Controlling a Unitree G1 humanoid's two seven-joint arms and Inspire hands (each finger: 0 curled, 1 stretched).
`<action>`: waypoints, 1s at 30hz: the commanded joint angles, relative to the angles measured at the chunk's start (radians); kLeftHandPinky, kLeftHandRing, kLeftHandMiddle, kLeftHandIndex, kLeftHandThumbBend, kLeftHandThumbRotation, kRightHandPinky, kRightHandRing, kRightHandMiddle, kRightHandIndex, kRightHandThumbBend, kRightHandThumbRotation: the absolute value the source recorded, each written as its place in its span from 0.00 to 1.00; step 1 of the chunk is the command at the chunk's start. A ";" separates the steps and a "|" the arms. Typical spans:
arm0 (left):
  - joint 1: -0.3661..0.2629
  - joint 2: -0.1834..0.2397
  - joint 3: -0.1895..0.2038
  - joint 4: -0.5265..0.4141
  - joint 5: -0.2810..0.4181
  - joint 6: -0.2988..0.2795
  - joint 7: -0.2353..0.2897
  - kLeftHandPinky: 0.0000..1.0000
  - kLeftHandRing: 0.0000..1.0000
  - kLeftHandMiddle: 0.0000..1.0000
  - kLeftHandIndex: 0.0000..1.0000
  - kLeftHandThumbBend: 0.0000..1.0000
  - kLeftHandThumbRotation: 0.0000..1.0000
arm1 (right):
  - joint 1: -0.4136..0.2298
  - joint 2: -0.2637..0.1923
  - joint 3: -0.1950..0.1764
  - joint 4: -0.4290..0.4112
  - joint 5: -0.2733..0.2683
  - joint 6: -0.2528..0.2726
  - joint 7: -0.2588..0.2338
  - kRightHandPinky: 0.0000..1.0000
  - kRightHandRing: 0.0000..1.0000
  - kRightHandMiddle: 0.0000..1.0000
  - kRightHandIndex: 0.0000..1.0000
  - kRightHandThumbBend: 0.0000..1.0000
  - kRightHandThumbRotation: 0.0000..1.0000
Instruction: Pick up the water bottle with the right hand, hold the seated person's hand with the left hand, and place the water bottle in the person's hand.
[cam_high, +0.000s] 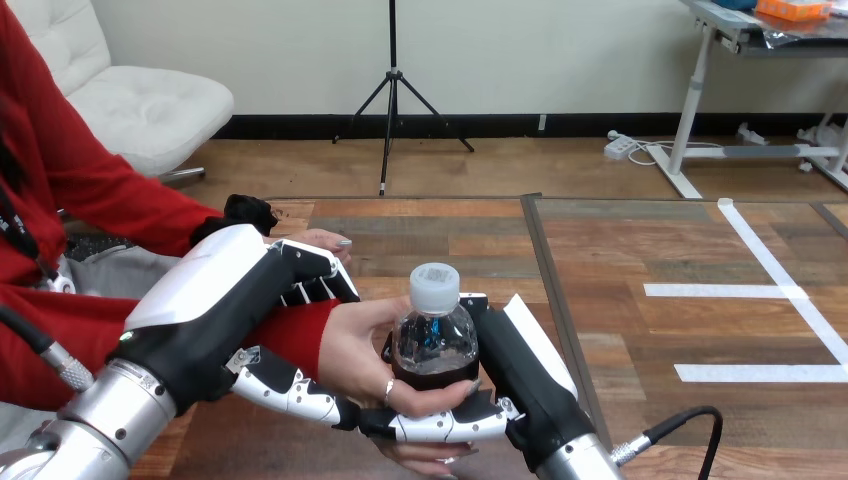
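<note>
My left hand (225, 300) is clamped on the person's wrist (300, 332): fingers (315, 280) curl over the top of the red sleeve, thumb tucked underneath. My right hand (515, 365) is on the water bottle (433, 340), palm against its right side, thumb hooked round in front of its base. The person's hand (358, 350) is on the bottle too, palm sideways, cupping it from the left, one finger curled across the front just above my thumb. So the bottle stands upright between my right hand and that palm, over the near left part of the tabletop (450, 235). It's a small, squat bottle of clear plastic with a white ribbed cap (434, 283), looking dark in its lower half; I can't make out any print on it. Count: one bottle, two robot hands, two of the person's hands, the person's other hand (322, 240) showing just behind my left hand. Three white tape strips (720, 290) lie on the tabletop well off to the right.
</note>
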 joint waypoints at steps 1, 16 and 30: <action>-0.033 -0.018 -0.021 -0.039 -0.022 -0.042 0.016 0.35 0.40 0.46 0.48 0.99 0.00 | -0.098 0.028 0.008 0.022 -0.009 0.025 0.005 0.23 0.28 0.36 0.40 0.86 0.06; -0.024 -0.017 -0.025 -0.048 -0.014 -0.026 0.021 0.34 0.40 0.46 0.48 0.99 0.00 | -0.095 0.026 0.005 0.032 -0.005 0.030 0.003 0.23 0.28 0.36 0.41 0.87 0.06; -0.029 -0.024 -0.031 -0.033 -0.011 -0.035 0.029 0.35 0.40 0.46 0.48 0.99 0.00 | -0.083 0.023 0.006 0.012 -0.002 0.053 0.010 0.24 0.30 0.37 0.42 0.87 0.07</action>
